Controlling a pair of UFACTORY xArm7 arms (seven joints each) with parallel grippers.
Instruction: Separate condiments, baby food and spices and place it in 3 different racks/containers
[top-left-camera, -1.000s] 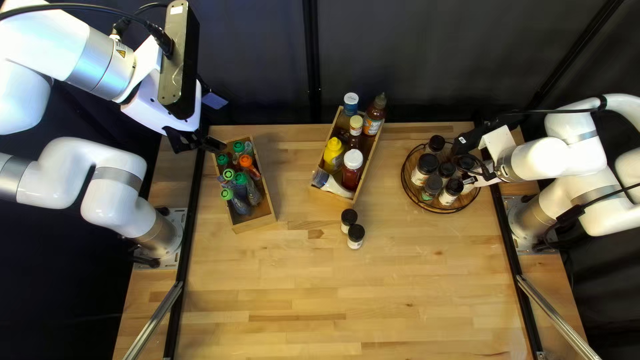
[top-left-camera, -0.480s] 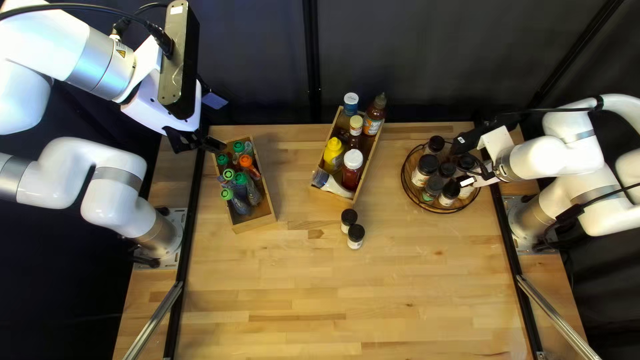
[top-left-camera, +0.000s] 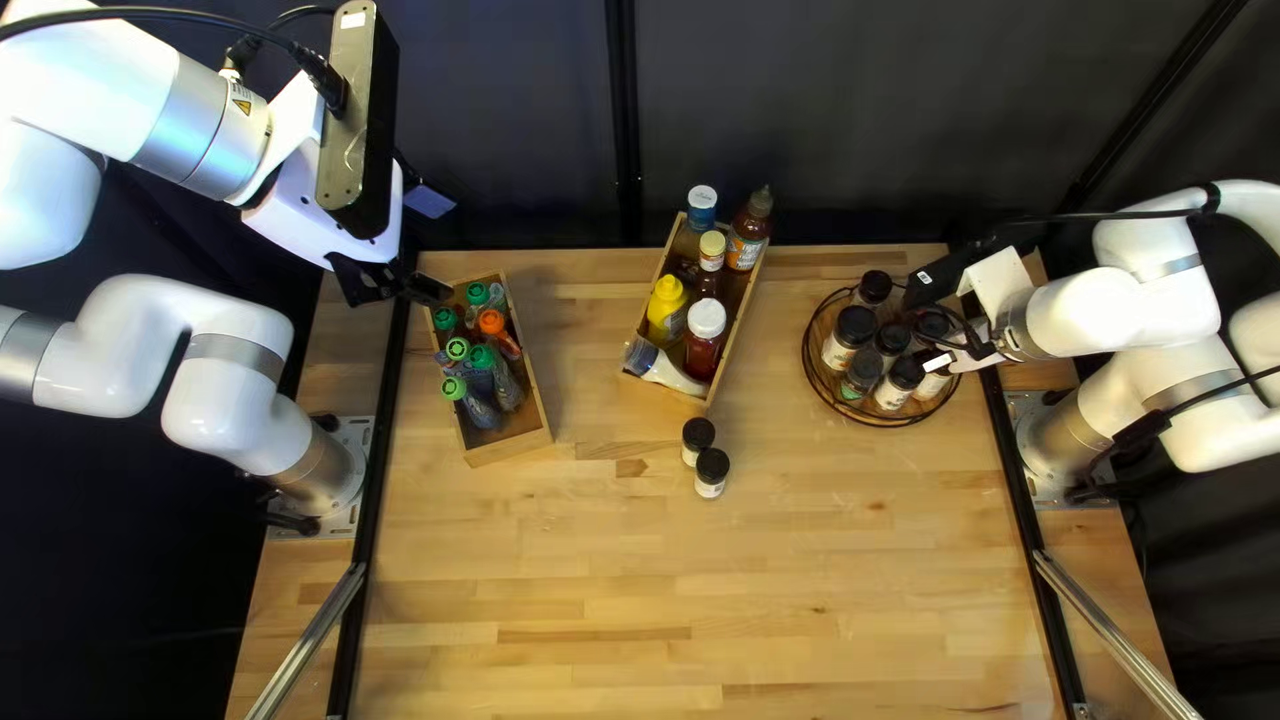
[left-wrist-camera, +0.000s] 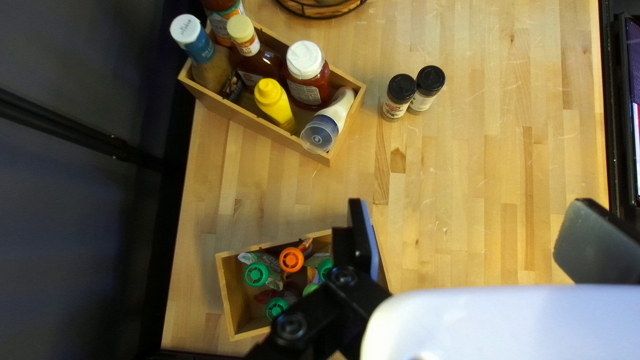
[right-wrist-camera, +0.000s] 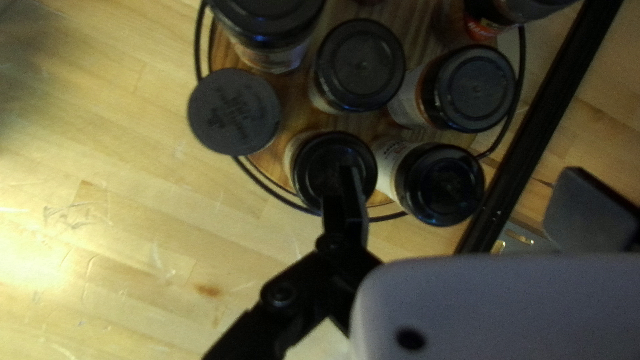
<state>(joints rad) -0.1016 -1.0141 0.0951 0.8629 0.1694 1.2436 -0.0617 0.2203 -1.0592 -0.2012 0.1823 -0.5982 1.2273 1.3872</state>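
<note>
"At the right of the top left view, how does the right gripper (top-left-camera: 954, 350) stand?" asks the first.

"Its fingers are spread apart," the second answers. "In its wrist view, one reaches over the black cap of a spice jar (right-wrist-camera: 333, 167) at the tray's edge; the other is well off to the side. Nothing is pinched."

"And the round wire-rimmed tray (top-left-camera: 816, 380)?"

"It holds a cluster of spice jars, most with black caps, caps up."

"Any spices outside it?"

"Two. Just below the center of the top left view, a spice jar (top-left-camera: 698, 442) and a second black-capped jar (top-left-camera: 711, 474) stand close together on the table (top-left-camera: 587, 574), long axes upright."

"What about the condiments?"

"Upper middle, in a wooden box (top-left-camera: 742, 336) whose long axis runs from upper right to lower left. The yellow mustard bottle (top-left-camera: 666, 310) and the white-capped red sauce bottle (top-left-camera: 704, 338) point up, but the white squeeze bottle (top-left-camera: 676, 376) slants, its cap toward the upper left."

"The baby food?"

"Upper left, in another wooden box (top-left-camera: 514, 447). The orange-capped pouch (top-left-camera: 500, 336) and its green-capped neighbors have their caps up; that box's long axis runs nearly up and down, its lower end slightly right."

"And the left gripper (top-left-camera: 394, 283)?"

"Beside that box, fingers wide apart, gripping nothing."
</note>
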